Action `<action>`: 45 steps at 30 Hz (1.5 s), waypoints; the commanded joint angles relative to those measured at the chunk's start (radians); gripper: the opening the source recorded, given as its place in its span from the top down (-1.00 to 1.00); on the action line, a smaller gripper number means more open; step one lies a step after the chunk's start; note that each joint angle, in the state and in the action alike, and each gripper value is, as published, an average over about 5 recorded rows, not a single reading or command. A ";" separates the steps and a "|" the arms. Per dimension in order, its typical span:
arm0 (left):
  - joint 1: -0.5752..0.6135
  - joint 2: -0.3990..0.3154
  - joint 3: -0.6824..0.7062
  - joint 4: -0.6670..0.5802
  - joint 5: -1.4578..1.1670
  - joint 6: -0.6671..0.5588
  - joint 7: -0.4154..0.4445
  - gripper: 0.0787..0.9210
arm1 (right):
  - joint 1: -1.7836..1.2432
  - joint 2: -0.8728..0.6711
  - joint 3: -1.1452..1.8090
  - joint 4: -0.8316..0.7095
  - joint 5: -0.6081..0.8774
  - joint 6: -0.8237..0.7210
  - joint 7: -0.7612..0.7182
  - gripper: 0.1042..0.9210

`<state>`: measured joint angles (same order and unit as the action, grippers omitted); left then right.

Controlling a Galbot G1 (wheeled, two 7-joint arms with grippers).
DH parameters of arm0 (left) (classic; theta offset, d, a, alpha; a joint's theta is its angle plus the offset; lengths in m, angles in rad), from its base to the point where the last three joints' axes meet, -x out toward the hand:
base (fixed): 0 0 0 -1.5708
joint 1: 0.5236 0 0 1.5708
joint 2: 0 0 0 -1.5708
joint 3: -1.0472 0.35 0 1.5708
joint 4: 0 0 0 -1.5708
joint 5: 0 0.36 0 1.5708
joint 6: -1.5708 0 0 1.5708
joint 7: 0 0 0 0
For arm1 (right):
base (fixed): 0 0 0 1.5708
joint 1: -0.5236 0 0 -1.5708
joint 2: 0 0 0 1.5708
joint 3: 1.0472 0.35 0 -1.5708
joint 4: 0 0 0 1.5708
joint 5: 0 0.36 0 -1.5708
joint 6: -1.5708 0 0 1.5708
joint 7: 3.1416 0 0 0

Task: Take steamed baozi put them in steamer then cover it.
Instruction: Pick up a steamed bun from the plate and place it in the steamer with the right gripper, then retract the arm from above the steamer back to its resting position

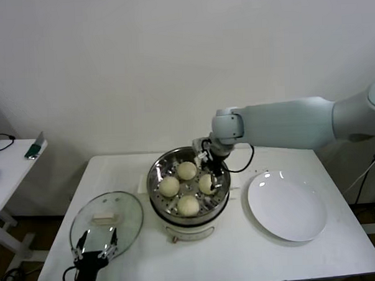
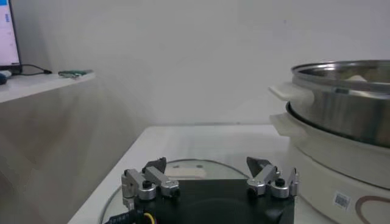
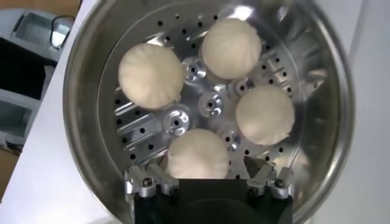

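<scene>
Left gripper sits closest, at the near left corner of the table. Its fingers are spread wide and hold nothing. It hovers at the near edge of the glass lid, which lies flat on the table to the left of the steamer. Lid is off the pot.

Steamer stands mid-table: steel pot on a cream base, white side handle visible from the left wrist camera. All four buns are inside on the perforated tray:
- far bun
- left bun
- right bun
- near bun

They sit in a ring, close together, centre of the tray bare.

Right gripper hangs over the right side of the pot, just above the right bun. In the right wrist view that bun lies between the fingertips, which are spread wider than it. Can't tell for certain whether they touch it; it looks like a gap on both sides, nothing clamped. Right arm reaches in from the right.

White plate sits to the right of the steamer, near but apart. A side table stands off to the left with small items on it.
</scene>
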<state>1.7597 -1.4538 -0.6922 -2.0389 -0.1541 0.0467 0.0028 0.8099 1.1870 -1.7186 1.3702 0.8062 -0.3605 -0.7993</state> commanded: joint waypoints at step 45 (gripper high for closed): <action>-0.061 0.206 -0.047 0.142 0.870 -0.254 -0.266 -0.77 | -2.461 -0.109 2.408 0.333 -0.397 0.684 0.661 -0.76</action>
<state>1.6882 -1.2982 -0.7264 -1.9373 0.2526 -0.1145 -0.1095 -1.2670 0.8887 0.4339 1.6994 0.5478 0.0939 -0.1324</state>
